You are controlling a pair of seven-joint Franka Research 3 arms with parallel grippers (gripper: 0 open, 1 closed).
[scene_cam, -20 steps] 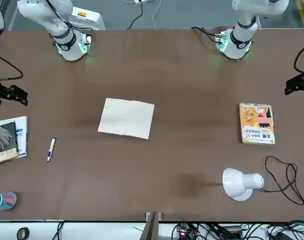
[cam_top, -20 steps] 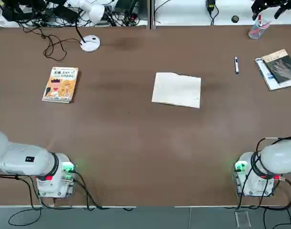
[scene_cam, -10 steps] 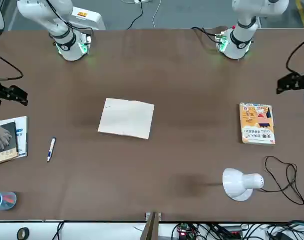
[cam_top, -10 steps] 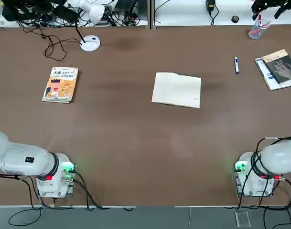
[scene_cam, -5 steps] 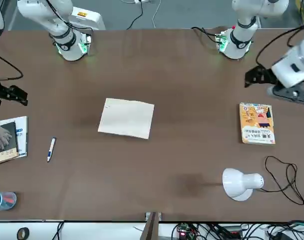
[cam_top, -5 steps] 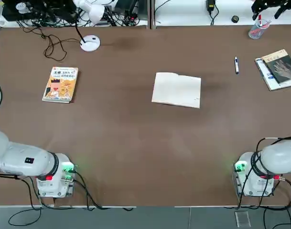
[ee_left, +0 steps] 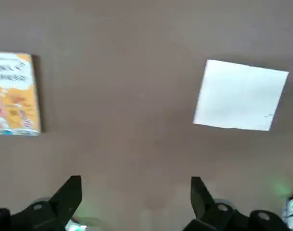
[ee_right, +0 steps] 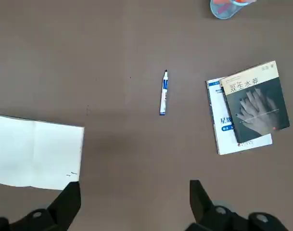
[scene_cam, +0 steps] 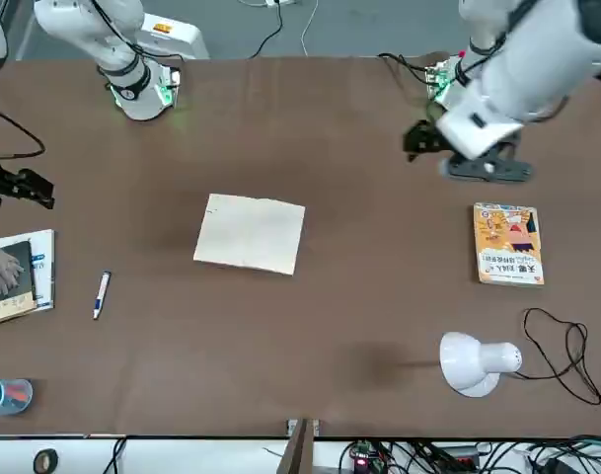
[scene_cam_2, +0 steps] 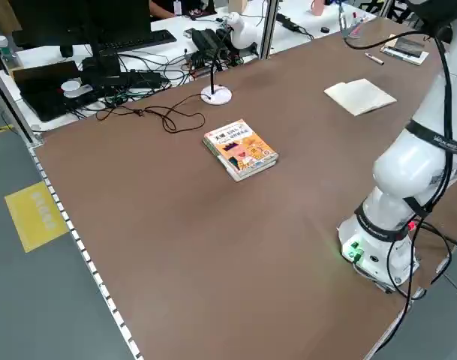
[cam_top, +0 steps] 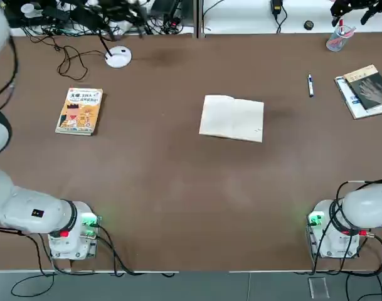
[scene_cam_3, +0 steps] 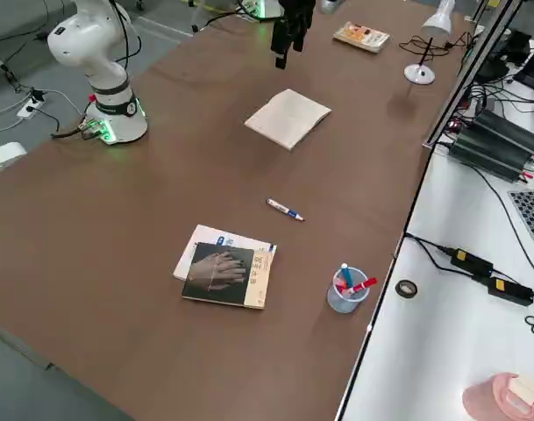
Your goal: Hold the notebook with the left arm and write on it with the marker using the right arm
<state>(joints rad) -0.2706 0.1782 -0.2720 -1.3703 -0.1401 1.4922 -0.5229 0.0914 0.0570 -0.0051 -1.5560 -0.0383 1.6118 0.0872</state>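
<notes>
Mid-table: the notebook (cam_top: 231,118) lies flat and open near the centre, pages up, well apart from both arm bases, where either arm could plausibly reach it.
Notebook axis: its long side runs across the table from the robot's left to its right, skewed slightly; the small dark scribble sits at the near right corner in the top view.
Marker position: the marker (cam_top: 310,85) lies flat on the bare table to the notebook's right and a little farther from the robot, between the notebook and the dark-covered book (cam_top: 368,88), touching neither.
Marker axis: it points roughly away from the robot, close to square with the notebook's long side (one end is blue, but which end is the cap I cannot tell).
Left gripper: the left gripper (ee_left: 135,197) hangs high over the table on the robot's left of the notebook, fingers spread wide and holding nothing; the notebook and the orange-yellow book (ee_left: 14,94) both lie below it, untouched.
Right gripper: the right gripper (ee_right: 134,199) hangs above the table's right side, jaws wide apart and empty, with the marker, the dark-covered book and the clear cup (ee_right: 230,7) in view beneath.
Judgement: neither hold is begun; the left arm seems placed to approach the notebook first (pinning before writing is the sensible order).
</notes>
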